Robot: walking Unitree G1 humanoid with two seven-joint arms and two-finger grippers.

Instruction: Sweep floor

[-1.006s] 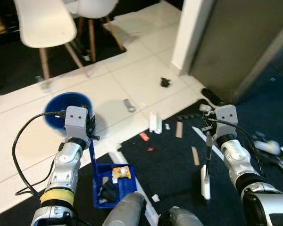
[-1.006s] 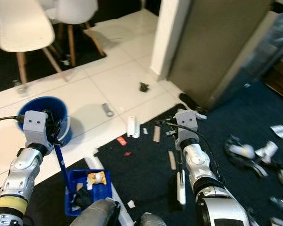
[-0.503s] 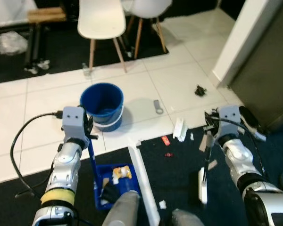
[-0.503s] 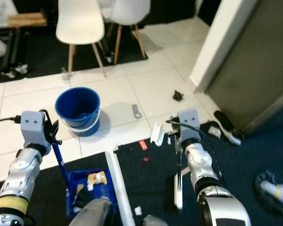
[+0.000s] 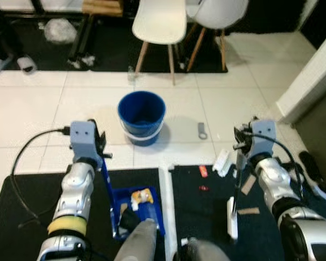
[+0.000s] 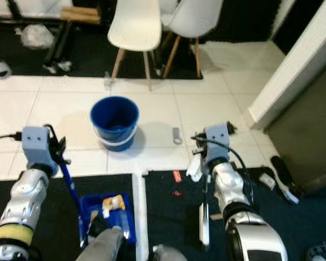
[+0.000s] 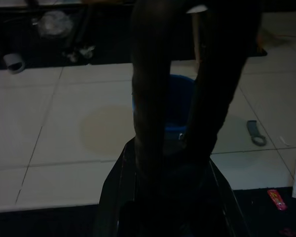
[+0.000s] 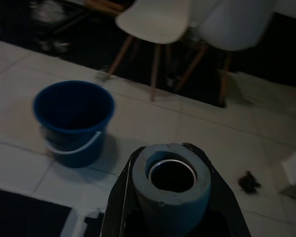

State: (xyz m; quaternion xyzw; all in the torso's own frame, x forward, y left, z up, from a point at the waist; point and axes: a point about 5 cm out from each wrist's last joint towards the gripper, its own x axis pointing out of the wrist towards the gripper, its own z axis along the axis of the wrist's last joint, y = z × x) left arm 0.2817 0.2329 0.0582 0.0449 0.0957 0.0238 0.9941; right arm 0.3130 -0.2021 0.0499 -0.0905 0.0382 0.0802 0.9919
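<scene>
Two tools are in hand at once. The left gripper (image 5: 98,155) is closed around the thin blue upright handle of a blue plastic dustpan (image 5: 135,209), whose tray sits on the dark carpet in front of the robot and already carries a crumpled yellow-and-white scrap (image 5: 141,196) and a dark lump. The right gripper (image 5: 240,157) clamps the thin dark shaft of a broom with a white head (image 5: 232,219), the head resting on the dark carpet on the robot's right; the right wrist view looks down onto the grey hollow top of that shaft, held between the fingers.

Ahead on the white tiled floor (image 5: 38,119) stands a round blue plastic bucket with a white bail (image 5: 142,116), well apart from the dustpan. Litter lies scattered between the bucket and the broom: a small grey flat piece (image 5: 201,130), a white crumpled wrapper (image 5: 223,161) at the carpet edge, a red scrap (image 5: 203,171) and tan strips on the carpet.

Judging by the lowered pan and the litter still on the floor, the step looks like sweeping the scattered rubbish into the dustpan. That would call for keeping the pan low on the floor, then drawing the litter into it with the broom.
</scene>
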